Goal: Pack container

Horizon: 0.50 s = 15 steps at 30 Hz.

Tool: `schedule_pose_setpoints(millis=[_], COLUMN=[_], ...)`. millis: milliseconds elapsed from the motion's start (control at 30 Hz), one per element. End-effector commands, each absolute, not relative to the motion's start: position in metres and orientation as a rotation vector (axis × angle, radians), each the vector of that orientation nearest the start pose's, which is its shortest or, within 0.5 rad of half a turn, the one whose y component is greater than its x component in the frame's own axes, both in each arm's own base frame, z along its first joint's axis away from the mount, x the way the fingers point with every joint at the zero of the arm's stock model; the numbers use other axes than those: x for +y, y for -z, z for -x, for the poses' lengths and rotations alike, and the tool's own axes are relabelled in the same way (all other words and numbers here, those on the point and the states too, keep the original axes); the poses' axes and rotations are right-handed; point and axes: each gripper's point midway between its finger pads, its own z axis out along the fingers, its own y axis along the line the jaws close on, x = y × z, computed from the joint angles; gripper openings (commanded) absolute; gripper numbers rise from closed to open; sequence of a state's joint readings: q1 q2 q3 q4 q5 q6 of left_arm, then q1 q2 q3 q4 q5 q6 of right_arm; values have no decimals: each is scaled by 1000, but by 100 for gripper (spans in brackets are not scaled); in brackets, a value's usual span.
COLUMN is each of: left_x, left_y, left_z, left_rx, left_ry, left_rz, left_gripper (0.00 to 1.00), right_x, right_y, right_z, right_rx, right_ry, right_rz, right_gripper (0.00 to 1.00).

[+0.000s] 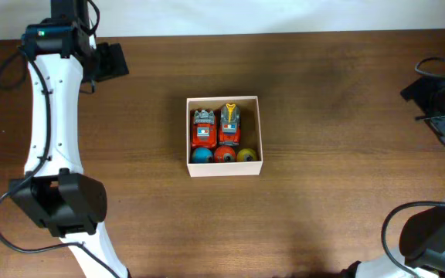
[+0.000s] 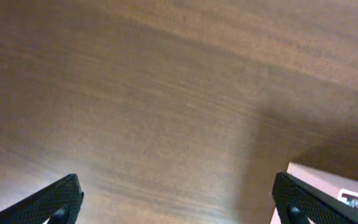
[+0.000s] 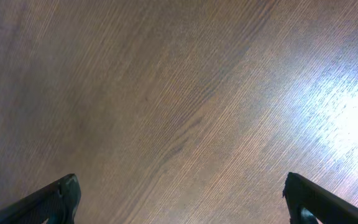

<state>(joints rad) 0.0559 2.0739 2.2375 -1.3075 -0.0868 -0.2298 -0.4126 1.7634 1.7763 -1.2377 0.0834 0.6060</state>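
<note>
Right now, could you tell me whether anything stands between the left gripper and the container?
Nothing visible does. Only table surface shows between the open left gripper and the container, whose corner appears at the lower right of the left wrist view.

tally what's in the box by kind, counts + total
Toy trucks: 2
Balls: 3 (blue, red, yellow)
Total in the container: 5
</note>
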Motion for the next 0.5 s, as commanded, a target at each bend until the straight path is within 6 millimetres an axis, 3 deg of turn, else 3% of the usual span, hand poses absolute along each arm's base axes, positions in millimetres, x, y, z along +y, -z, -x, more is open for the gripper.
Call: schedule_pose_setpoints(millis=[0,133,467], left_x=[51,55,54], left_y=[-252,-293,-429], left_z=[-470,-454,-410], left_rx=[2607,2516,2095], left_ry=[-69,-61,-10], left_rz=[451,456,415], left_gripper=[99,99,99], right_x=[-172,-172,-172], right_y=[-203,-203,-203], right_z=[-358,-358,-358], right_rx=[2424,2424,2424], right_ry=[66,66,66], right_rz=[-1390,-1390,-1390], right_gripper=[99,99,99])
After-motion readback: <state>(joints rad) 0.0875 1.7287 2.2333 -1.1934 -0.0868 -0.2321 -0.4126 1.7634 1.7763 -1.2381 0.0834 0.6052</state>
